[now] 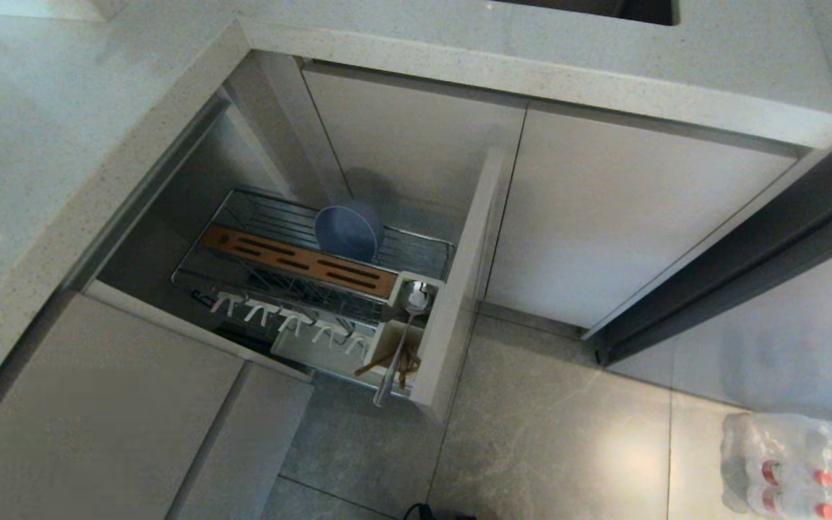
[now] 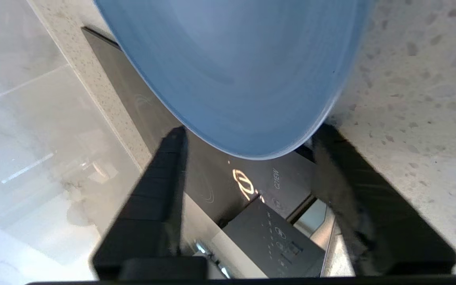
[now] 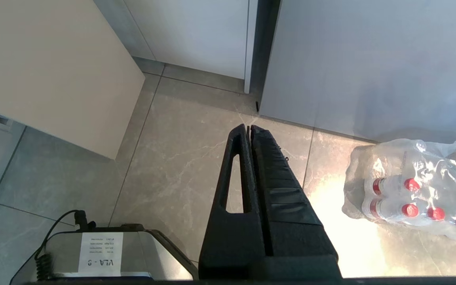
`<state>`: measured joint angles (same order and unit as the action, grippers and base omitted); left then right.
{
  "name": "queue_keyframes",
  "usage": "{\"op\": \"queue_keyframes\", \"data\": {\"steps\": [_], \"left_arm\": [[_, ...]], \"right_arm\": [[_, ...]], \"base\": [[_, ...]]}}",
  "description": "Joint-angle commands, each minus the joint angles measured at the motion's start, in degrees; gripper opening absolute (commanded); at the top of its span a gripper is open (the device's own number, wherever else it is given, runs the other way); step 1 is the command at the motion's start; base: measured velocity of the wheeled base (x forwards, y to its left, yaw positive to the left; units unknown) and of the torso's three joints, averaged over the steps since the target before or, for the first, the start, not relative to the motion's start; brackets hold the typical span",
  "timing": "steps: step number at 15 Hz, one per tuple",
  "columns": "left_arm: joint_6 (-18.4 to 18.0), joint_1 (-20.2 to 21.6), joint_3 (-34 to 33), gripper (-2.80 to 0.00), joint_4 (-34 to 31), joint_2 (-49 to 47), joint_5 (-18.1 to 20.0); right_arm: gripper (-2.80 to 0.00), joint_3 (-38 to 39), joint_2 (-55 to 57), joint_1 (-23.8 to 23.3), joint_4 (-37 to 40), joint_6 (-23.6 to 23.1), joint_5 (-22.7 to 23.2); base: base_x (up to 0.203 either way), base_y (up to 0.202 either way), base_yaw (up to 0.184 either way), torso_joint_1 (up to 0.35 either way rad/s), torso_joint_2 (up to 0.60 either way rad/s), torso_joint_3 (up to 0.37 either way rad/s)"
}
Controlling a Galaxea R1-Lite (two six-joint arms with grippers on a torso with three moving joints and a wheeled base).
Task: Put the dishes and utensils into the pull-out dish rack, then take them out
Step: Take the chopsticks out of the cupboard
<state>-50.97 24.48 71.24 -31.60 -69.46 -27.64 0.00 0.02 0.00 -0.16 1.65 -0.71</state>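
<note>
Unloading looks under way: light-blue plate (image 2: pixel 236 71) lies on the speckled table with the left gripper (image 2: pixel 247 158) released around its rim; bowl (image 1: pixel 347 230), spoon (image 1: pixel 403 334) and chopsticks (image 1: pixel 396 362) remain in the pull-out dish rack (image 1: pixel 300 263); right gripper (image 3: pixel 249 130) clenched, parked over floor.

Speckled countertop (image 1: pixel 62 144), grey tiled floor (image 1: pixel 531 433)
</note>
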Motion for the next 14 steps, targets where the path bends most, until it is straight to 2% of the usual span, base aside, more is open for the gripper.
{"op": "queue_keyframes", "data": {"steps": [1,8,9,12,14], "left_arm": [[-0.3,0.0,0.2,0.00,0.1,1.2,0.1],[0.1,-0.7,0.9,0.00,2.9,10.9,1.1],[0.1,-0.8,1.0,-2.80,3.7,12.1,1.1],[0.2,-0.8,1.3,-2.80,6.6,15.8,1.1],[1.4,-0.8,1.5,-2.80,11.3,17.5,3.4]], "right_arm": [[-2.80,0.0,0.1,0.0,0.0,0.0,0.0],[-2.80,0.0,0.1,0.0,0.0,0.0,0.0],[-2.80,0.0,0.1,0.0,0.0,0.0,0.0],[-2.80,0.0,0.1,0.0,0.0,0.0,0.0],[-2.80,0.0,0.1,0.0,0.0,0.0,0.0]], "base": [[0.000,0.000,0.000,0.000,0.00,0.000],[0.000,0.000,0.000,0.000,0.00,0.000],[0.000,0.000,0.000,0.000,0.00,0.000],[0.000,0.000,0.000,0.000,0.00,0.000],[0.000,0.000,0.000,0.000,0.00,0.000]]}}
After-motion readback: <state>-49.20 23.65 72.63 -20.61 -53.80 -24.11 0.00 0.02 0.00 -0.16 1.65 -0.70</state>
